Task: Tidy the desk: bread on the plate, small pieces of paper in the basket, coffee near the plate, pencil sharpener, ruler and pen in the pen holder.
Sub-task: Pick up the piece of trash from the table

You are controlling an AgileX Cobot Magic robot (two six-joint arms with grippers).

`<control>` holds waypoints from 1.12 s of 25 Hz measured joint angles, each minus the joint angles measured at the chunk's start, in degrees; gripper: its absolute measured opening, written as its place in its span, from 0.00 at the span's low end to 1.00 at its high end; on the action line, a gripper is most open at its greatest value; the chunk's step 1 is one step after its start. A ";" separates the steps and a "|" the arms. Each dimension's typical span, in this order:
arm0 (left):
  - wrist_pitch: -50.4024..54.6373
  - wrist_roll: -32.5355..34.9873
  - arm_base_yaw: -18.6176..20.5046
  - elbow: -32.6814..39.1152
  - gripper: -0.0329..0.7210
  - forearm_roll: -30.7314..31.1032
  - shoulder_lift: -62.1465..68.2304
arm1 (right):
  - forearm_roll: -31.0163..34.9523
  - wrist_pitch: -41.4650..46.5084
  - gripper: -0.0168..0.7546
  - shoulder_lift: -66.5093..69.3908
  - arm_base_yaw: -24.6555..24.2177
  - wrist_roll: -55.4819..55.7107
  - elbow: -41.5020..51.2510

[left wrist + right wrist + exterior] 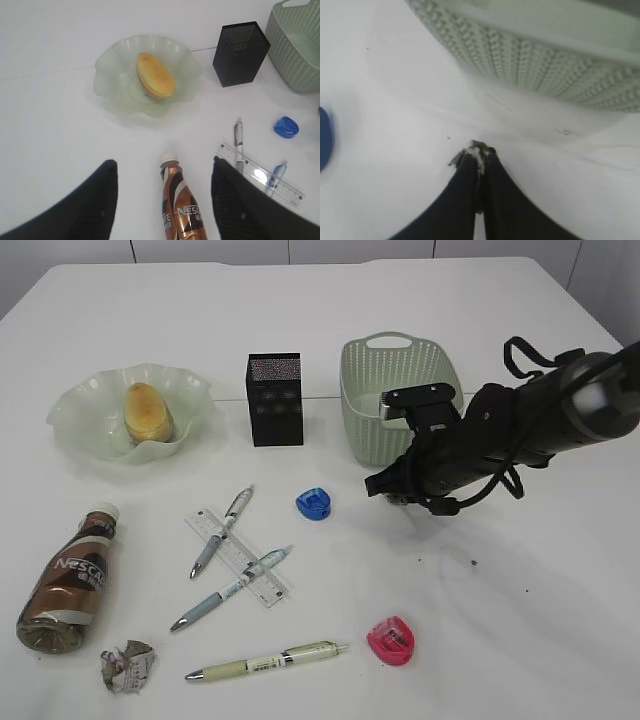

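Note:
My right gripper is shut on a small piece of paper, low over the desk just in front of the basket. In the exterior view the right gripper sits below the basket. My left gripper is open above the lying coffee, touching nothing. The bread lies on the plate. The ruler lies under two pens. A blue pencil sharpener and a pink one lie loose. The pen holder stands upright.
A crumpled paper ball lies at the front left beside the coffee. A third pen lies near the front edge. The right arm reaches in from the right, above the table.

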 joint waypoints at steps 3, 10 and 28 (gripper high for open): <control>0.00 0.00 0.00 0.00 0.62 0.00 0.00 | 0.00 0.26 0.01 0.00 0.00 0.00 0.00; 0.34 0.00 0.00 0.00 0.62 0.00 0.00 | 0.65 9.10 0.00 -1.96 0.00 0.00 -0.08; 1.19 0.00 0.00 0.00 0.62 0.00 0.00 | -16.84 35.03 0.00 -13.07 0.00 17.47 -4.05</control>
